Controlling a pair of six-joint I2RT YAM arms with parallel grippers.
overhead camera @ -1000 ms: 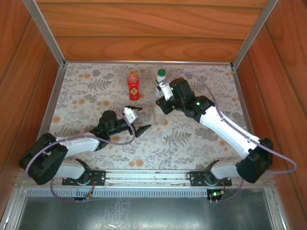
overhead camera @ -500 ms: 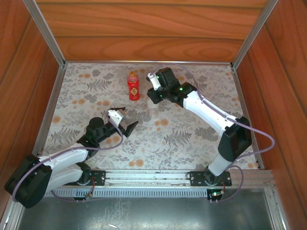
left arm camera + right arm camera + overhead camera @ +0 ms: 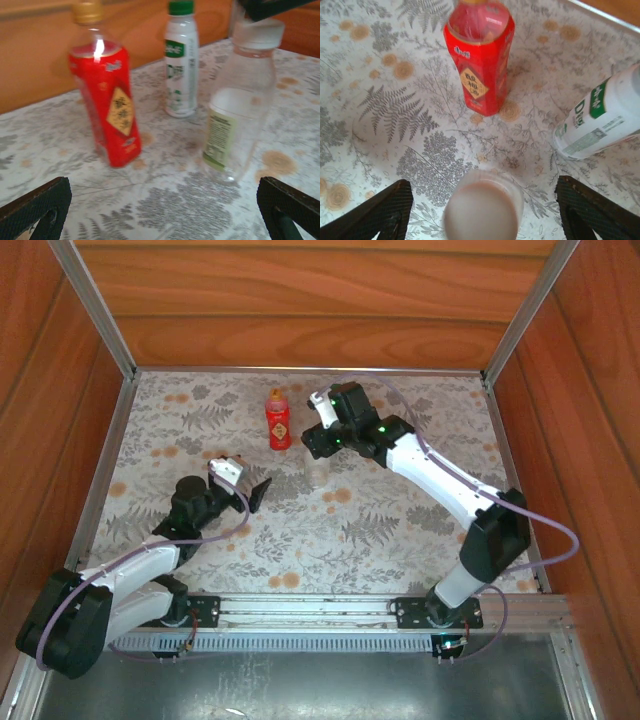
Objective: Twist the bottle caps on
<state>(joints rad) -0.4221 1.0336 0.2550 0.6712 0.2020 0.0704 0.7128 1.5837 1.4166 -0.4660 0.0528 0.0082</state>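
Three bottles stand at the back middle of the cloth. The red bottle point(image 3: 278, 426) point(image 3: 107, 107) point(image 3: 480, 65) carries an orange cap point(image 3: 87, 11). The white-green labelled bottle point(image 3: 181, 65) point(image 3: 597, 120) has a dark green cap point(image 3: 180, 7). The short clear bottle point(image 3: 318, 473) point(image 3: 240, 110) wears a white cap point(image 3: 257, 32) point(image 3: 482, 212). My right gripper point(image 3: 318, 445) point(image 3: 487, 215) hangs open straight above that white cap, one finger on each side, not touching it. My left gripper point(image 3: 246, 487) point(image 3: 160, 220) is open and empty, low over the cloth, facing the bottles from the near left.
A flower-and-fern patterned cloth point(image 3: 400, 530) covers the table. Wooden walls and metal posts close in the back and sides. The three bottles stand close together, with the right arm reaching over them from the right.
My left gripper has drawn back to the left, away from the bottles. The right gripper has shifted from beside the green-capped bottle to above the short clear bottle.
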